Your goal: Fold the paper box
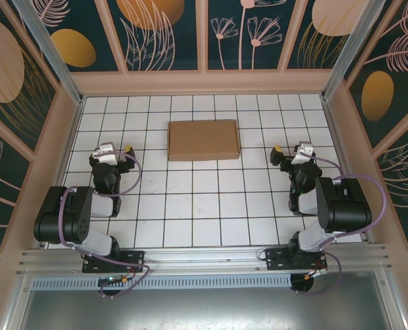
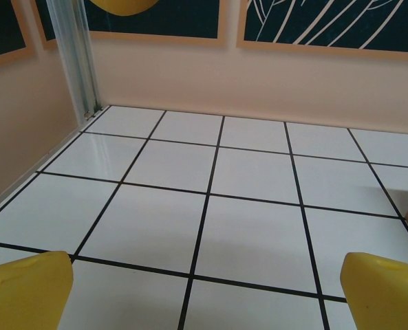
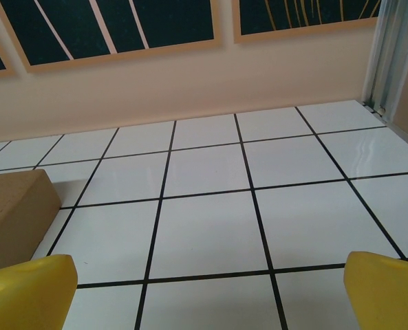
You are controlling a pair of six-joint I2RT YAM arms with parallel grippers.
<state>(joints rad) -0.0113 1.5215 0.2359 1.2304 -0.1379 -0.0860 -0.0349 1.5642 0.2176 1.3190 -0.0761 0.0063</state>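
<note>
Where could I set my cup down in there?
The widest bare patch of table lies between left arm and right arm, from the paper box to the near rail. A free strip runs between box and back wall. Crowded: the side edges, around the left gripper and right gripper.

A white tabletop point(image 1: 204, 206) marked with a black square grid. A shallow rectangular brown cardboard box point(image 1: 204, 139) lies flat on it, at the far middle, edges square with the grid.
</note>
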